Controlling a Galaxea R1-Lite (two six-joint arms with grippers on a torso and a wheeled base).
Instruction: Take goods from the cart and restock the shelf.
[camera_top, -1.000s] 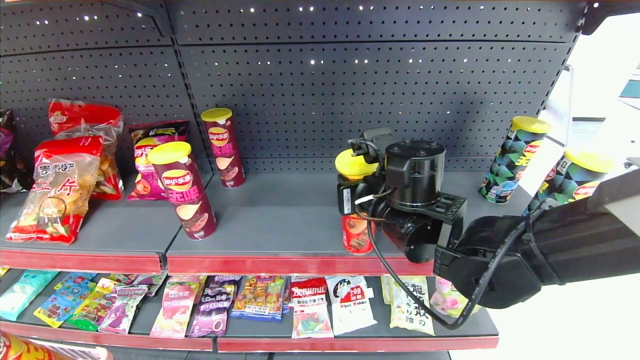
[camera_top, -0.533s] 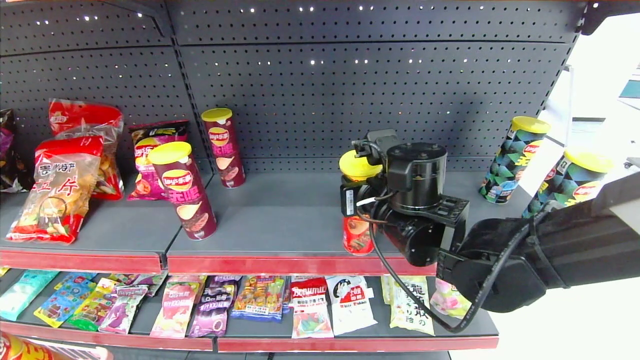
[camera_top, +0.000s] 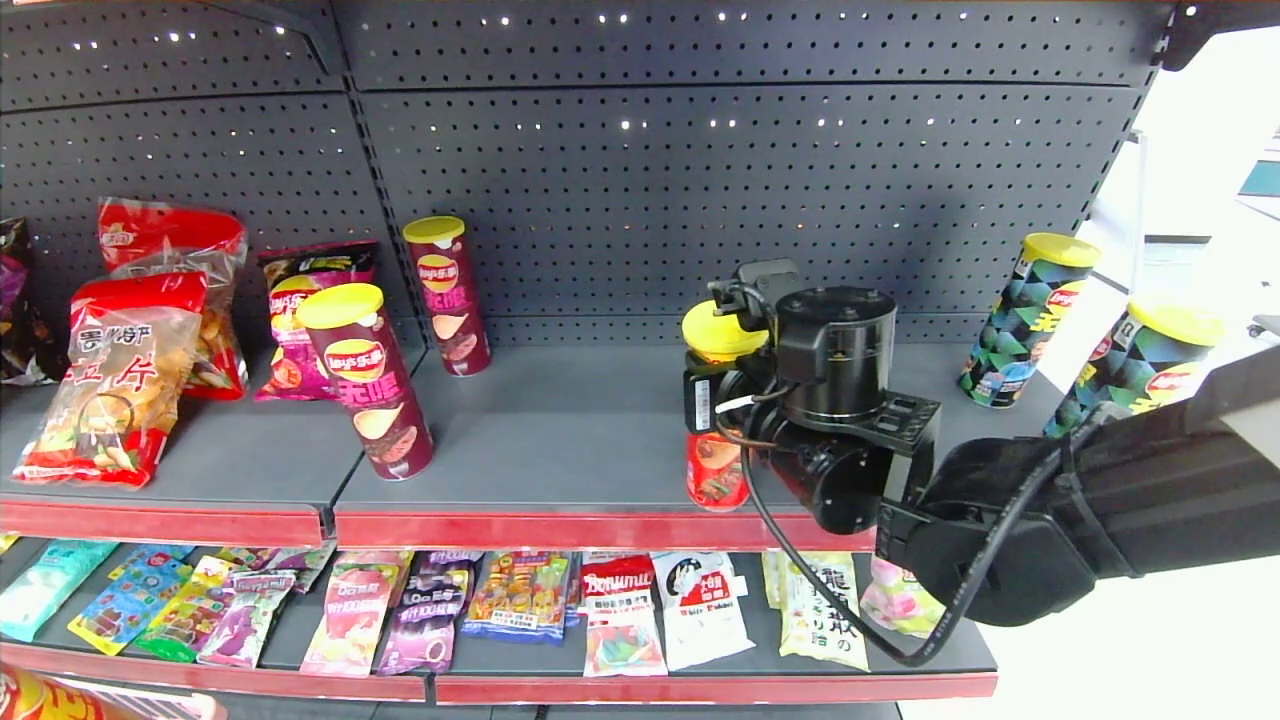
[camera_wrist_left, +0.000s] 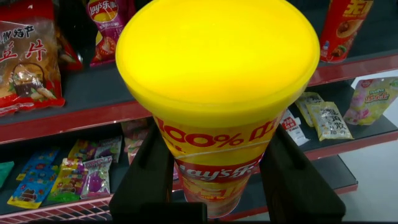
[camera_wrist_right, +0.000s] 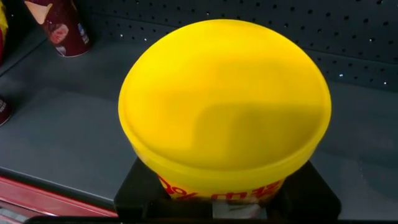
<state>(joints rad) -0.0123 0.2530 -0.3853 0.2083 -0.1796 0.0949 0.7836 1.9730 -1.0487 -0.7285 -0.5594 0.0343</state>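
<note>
A red chip can with a yellow lid stands upright near the front edge of the grey shelf, right of its middle. My right gripper is shut on it around its upper body. The right wrist view looks down on that can's lid, with the right gripper clamped around it below. Out in front of the shelves, my left gripper is shut on a second red and yellow chip can with a yellow lid.
Two maroon cans and several snack bags stand on the shelf's left. Two dark patterned cans stand at its right end. Bare shelf lies between these groups. Candy bags fill the lower shelf.
My right gripper and its can have shifted slightly to the right, with the can's base still at the shelf's front edge.
</note>
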